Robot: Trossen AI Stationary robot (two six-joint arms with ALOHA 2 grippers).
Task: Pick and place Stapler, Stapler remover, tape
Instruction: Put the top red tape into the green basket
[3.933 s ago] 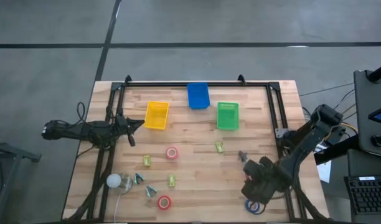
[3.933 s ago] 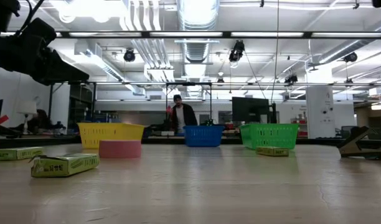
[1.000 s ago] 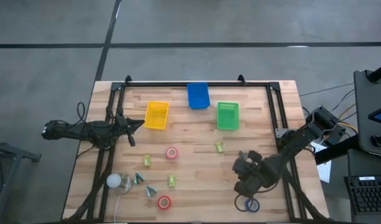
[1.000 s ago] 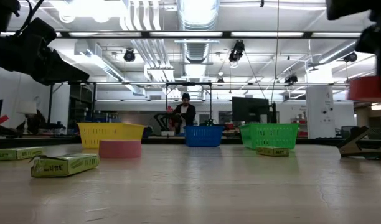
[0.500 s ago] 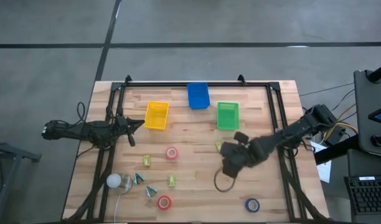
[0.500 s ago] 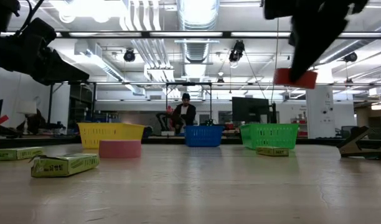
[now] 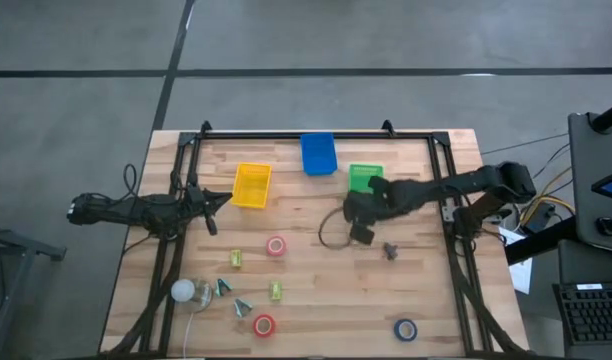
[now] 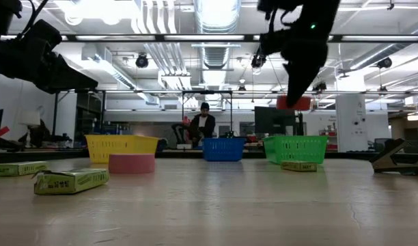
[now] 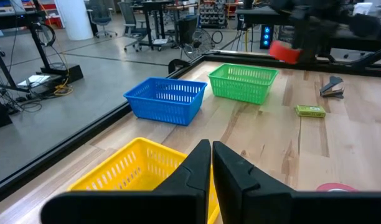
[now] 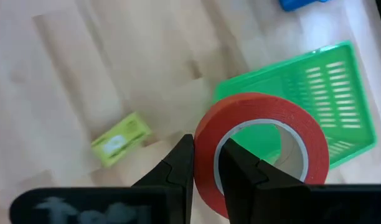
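Note:
My right gripper [image 7: 348,228] hangs over the middle of the table, just on the near side of the green basket [image 7: 366,178], shut on a red tape roll [image 10: 259,149]. In the low view the roll [image 8: 294,102] hangs below the gripper [image 8: 296,85], well above the table. Two more red rolls [image 7: 276,246] [image 7: 264,325] and a blue roll [image 7: 406,329] lie flat on the wood. A small dark stapler-like tool [image 7: 390,250] lies near my right gripper. My left gripper [image 7: 212,200] waits shut at the table's left, beside the yellow basket [image 7: 251,185]. My right gripper pinches the red roll's wall [image 10: 206,134], one finger inside the ring's hole [image 10: 240,168] and one outside [image 10: 181,162]. The fingers come steeply from above. The roll hangs below them, lifted clear of the table, with its hole facing roughly up and down.
A blue basket [image 7: 318,153] stands at the far edge between the yellow and green ones. Green staple boxes [image 7: 235,259] [image 7: 275,290], small teal tools [image 7: 242,306] and a white ball [image 7: 183,291] lie near left. A black frame [image 7: 316,134] edges the table.
My right gripper has swung from the table's near right corner toward the far edge and the left, up to the green basket, rolling its wrist. The red roll has travelled with it, lifted clear. The blue roll has stayed where it lay.

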